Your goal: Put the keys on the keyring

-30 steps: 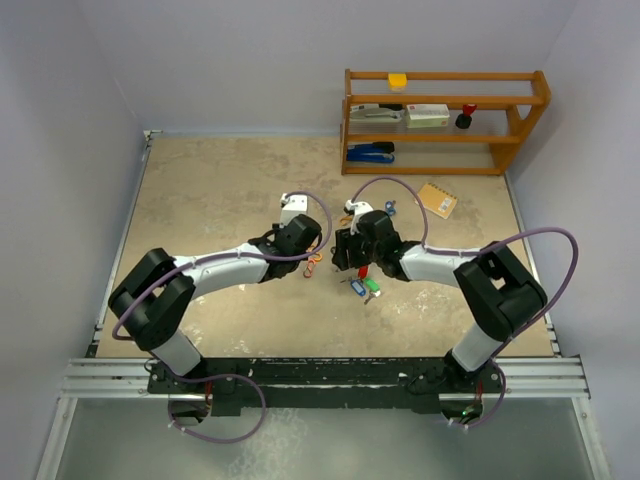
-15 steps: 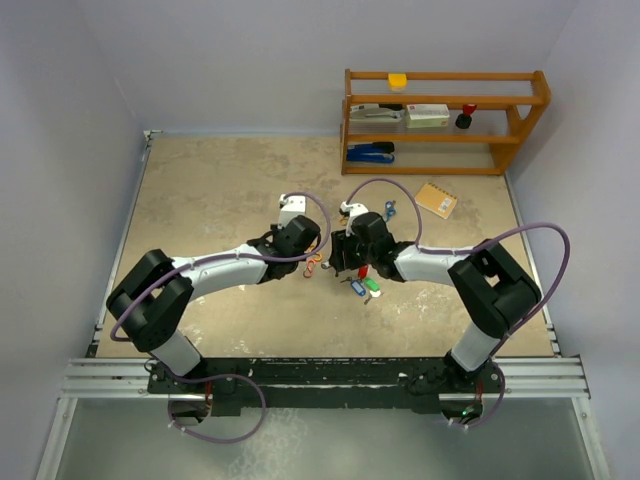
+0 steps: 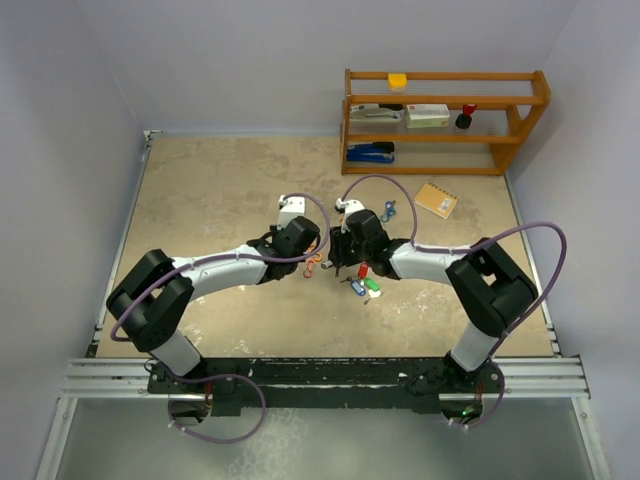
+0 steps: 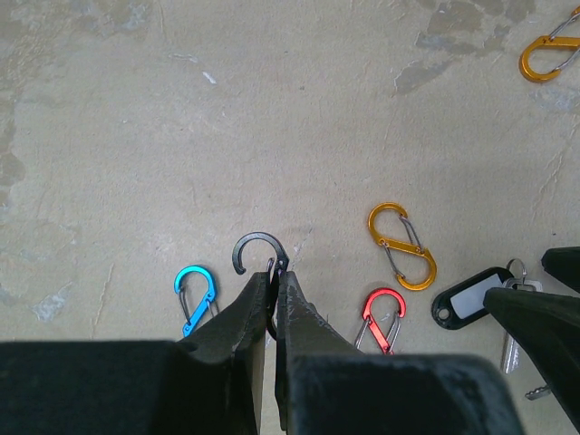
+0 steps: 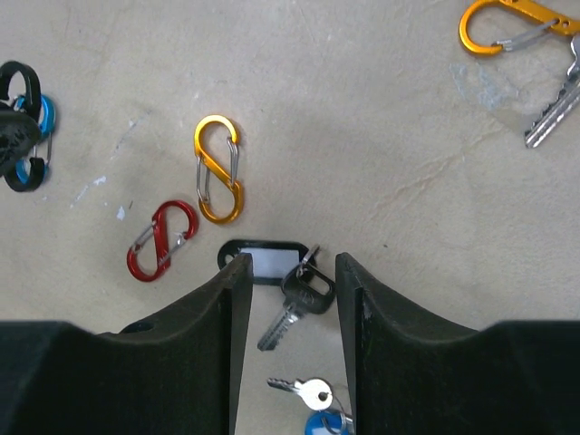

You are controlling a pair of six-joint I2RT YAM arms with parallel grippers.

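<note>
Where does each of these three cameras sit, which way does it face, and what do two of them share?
Top: above and behind the bases, looking down on the table and shelf; left arm and right arm show whole.
Left wrist: on the left arm, looking down along the left gripper, shut on a black clip.
Right wrist: on the right arm, looking down past the open right gripper at a black-tagged key.
Shared: both wrist views show the gold clip and red clip.

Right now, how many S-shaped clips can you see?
5. Black clip pinched in the left gripper, blue clip beside it, gold clip and red clip on its other side, orange clip farther off. The arms may hide more.
</note>
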